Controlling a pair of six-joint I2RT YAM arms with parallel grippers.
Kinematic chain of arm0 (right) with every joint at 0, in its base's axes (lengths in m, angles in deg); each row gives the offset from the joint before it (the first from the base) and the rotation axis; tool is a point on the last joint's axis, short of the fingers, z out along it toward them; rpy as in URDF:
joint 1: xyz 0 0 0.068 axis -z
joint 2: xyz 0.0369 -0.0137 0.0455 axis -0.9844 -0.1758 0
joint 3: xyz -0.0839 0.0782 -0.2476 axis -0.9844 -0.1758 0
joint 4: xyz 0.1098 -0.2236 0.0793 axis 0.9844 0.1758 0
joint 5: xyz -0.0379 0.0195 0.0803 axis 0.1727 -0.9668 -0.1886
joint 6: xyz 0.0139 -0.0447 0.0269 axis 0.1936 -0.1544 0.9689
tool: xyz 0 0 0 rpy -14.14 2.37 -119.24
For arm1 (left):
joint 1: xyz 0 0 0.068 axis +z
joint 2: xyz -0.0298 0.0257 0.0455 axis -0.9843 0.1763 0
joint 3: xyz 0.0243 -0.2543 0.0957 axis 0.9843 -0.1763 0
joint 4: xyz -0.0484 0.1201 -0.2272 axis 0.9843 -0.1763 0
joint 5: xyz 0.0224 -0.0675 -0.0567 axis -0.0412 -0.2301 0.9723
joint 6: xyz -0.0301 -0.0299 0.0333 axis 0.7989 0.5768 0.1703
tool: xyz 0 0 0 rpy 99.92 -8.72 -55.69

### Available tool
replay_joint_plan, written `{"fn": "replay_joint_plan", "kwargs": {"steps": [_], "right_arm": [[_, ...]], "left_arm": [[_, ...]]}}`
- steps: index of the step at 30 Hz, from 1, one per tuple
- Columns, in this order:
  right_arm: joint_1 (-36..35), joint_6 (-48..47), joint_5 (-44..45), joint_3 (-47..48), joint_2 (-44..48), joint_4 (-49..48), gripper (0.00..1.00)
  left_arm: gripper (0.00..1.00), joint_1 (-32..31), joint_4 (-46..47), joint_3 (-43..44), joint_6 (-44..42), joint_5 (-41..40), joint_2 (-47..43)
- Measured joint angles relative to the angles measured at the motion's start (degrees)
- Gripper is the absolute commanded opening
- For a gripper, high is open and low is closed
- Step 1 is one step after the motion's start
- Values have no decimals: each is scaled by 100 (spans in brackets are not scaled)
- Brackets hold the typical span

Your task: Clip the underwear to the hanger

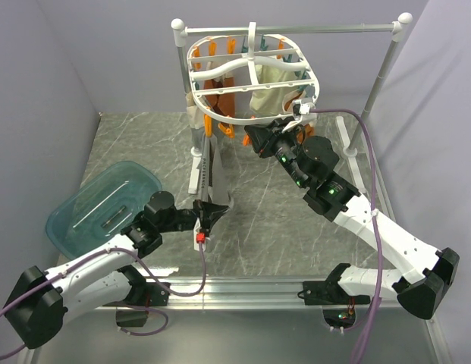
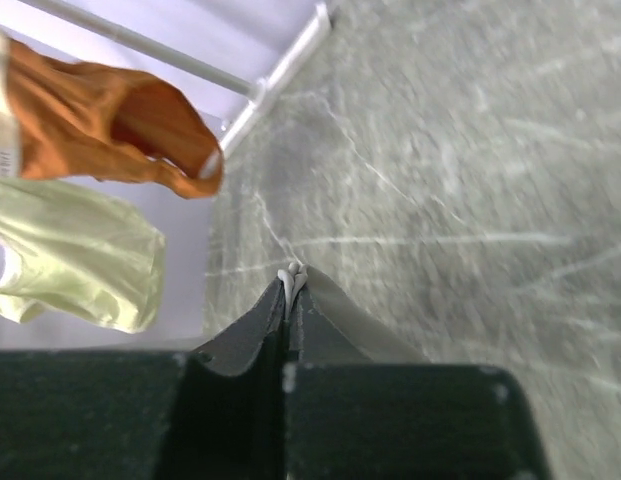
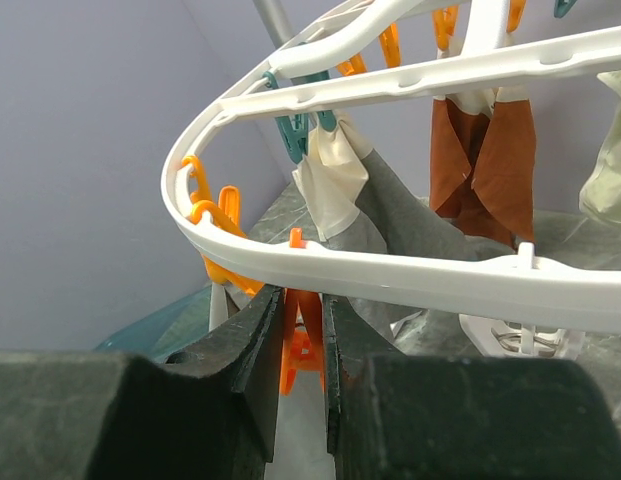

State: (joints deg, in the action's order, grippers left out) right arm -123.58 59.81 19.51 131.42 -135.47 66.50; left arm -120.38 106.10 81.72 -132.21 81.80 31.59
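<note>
Top view: the underwear (image 1: 211,176) runs as a taut grey strip from the hanger (image 1: 243,89) down to the left tool (image 1: 208,214); the right tool (image 1: 255,138) sits at the frame's near rim.
Left wrist view: the tool's tips are pressed together on a thin fabric edge; an orange garment (image 2: 110,125) hangs beyond.
Right wrist view: the tool is clamped on an orange peg (image 3: 302,345) under the rim; the grey cloth hangs behind it, beside a cream cloth (image 3: 330,185).
Surface and room: grey marbled surface (image 1: 265,220); teal bin (image 1: 106,205) at left; white rail stand (image 1: 383,68); lavender walls.
</note>
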Motion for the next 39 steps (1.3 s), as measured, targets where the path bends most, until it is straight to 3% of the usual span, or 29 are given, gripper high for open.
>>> {"fn": "replay_joint_plan", "kwargs": {"steps": [8,14,18,23,31,39], "right_arm": [[11,-11,-11,0,0,0,0],[13,-37,-11,0,0,2,0],[13,-61,-11,0,0,0,0],[13,-83,-11,0,0,0,0],[46,-116,-11,0,0,0,0],[59,-133,-20,0,0,0,0]], "left_arm": [[15,369,72,-186,72,-4,24],[31,911,-328,-184,129,149,-116],[50,1244,-1117,-79,-219,411,-203],[64,1373,-2046,424,-688,527,149],[69,1443,-2439,1768,-807,149,1384],[69,1674,-2437,1836,-1572,192,1419]]}}
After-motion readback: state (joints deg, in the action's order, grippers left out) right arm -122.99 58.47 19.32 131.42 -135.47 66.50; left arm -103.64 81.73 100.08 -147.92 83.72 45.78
